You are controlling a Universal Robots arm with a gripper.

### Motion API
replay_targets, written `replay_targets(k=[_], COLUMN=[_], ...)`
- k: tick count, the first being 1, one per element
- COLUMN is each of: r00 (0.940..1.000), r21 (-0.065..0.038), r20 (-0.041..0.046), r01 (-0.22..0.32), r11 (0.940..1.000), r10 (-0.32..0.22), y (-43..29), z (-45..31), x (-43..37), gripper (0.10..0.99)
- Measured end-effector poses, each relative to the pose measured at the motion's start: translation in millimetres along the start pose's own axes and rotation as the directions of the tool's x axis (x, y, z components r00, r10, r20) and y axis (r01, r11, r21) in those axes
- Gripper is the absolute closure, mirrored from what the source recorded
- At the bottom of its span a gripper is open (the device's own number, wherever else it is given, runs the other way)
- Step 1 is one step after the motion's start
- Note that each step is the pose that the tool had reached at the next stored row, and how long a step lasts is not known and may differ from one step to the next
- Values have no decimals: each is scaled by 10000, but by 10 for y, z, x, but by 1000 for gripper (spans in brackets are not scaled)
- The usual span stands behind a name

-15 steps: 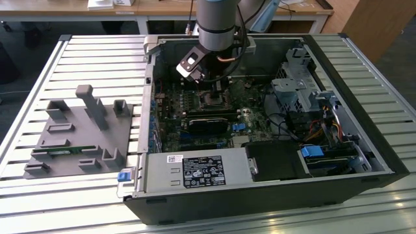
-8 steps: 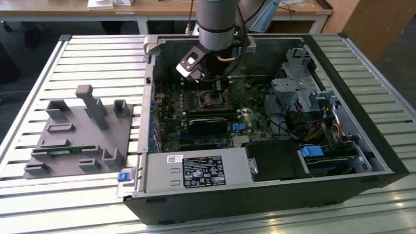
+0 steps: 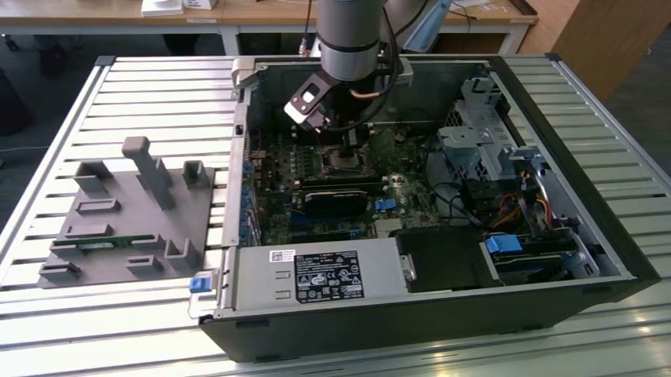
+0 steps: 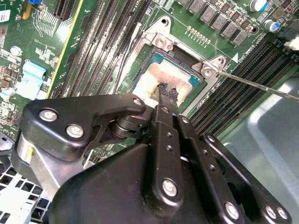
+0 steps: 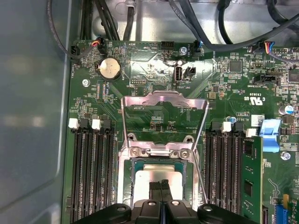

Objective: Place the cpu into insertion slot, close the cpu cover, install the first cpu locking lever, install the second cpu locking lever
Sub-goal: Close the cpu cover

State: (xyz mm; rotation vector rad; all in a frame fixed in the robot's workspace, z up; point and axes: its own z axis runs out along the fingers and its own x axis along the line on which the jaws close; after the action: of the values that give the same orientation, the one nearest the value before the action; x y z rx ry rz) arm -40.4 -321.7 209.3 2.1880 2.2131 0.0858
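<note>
The gripper (image 5: 161, 186) hung straight over the socket (image 3: 333, 163), its two fingers pinched narrow, tip against tip, with nothing visible between them. In both wrist views the tips sat at the face of the chip (image 5: 148, 175), though whether they touched it or hovered just above could not be told. The chip lay flat inside the socket, so the placing looked as good as done. The cover (image 5: 163, 99) stood swung open on the far side of the socket from the gripper, not yet lowered.

To finish the seating well, my judgement is that any touch on the chip should be light and straight down. It should not slide sideways, since the contacts under it would likely bend easily. The chip should also lie level within the socket on all four sides before anything is shut over it.

Counted, there was one gripper with two fingers, one chip, one socket and one cover. One thin lever (image 4: 261, 86) reached away from a socket corner; a second could not be made out with confidence. One coin battery (image 5: 109, 68) sat beyond the open cover.
</note>
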Motion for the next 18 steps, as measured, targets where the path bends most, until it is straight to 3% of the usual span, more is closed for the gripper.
replay_targets(k=[18], r00=[10000], r21=[4], r20=[0], r01=[0], r11=[10000], r10=[0], y=[4], z=[-52], x=[1], gripper=[973])
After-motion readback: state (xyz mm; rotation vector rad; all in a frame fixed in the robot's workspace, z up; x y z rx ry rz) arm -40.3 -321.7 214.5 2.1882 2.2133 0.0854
